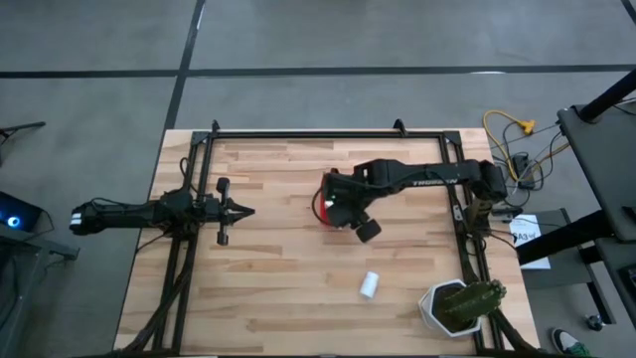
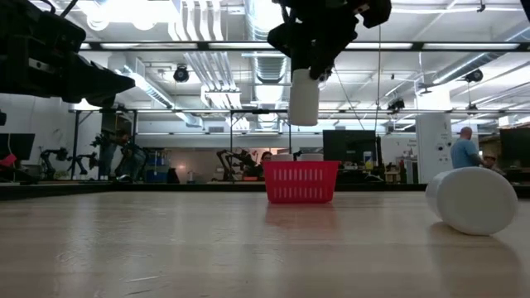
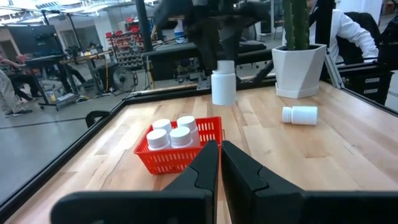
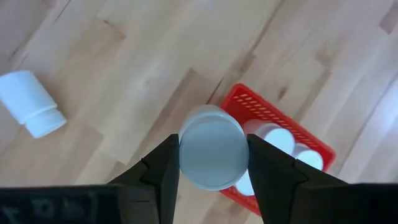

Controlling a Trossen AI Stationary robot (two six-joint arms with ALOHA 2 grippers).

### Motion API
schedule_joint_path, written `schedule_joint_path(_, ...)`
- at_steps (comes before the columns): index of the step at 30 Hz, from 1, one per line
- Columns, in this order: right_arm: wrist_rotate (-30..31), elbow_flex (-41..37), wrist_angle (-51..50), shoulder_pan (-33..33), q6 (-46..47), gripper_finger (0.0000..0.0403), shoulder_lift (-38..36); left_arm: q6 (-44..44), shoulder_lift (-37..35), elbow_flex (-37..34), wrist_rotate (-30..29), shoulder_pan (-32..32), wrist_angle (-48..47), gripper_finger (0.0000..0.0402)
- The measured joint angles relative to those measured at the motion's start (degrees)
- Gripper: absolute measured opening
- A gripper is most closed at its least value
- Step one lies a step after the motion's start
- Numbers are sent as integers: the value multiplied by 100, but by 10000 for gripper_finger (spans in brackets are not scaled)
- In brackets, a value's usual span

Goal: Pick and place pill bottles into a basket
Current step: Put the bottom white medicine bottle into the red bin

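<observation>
The red basket stands mid-table and holds four white pill bottles upright; in the high view my right arm covers most of the basket. My right gripper hangs high over the basket's edge, shut on one more pill bottle. Another pill bottle lies on its side on the wood toward the near right. My left gripper waits shut at the table's left, pointing level at the basket. My right gripper pinches the pill bottle's top end, at the cap, between its two fingers. The fingers come from above, pointing steeply down. The bottle hangs upright below them, its base well clear of the basket.
A white pot with a green plant stands at the near right corner. A black frame runs around the tabletop. Bare wood lies between the basket and my left gripper. People and benches show in the room beyond.
</observation>
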Motion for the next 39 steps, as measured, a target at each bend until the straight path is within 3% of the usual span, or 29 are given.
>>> schedule_joint_path(27, 28, 70, 628, -436, -305, 146, 372, 2, 0, 0, 0, 1, 0, 2)
schedule_joint_path(39, 24, 70, 688, -434, -357, 146, 988, 2, 4, 0, 0, 2, 2, 2)
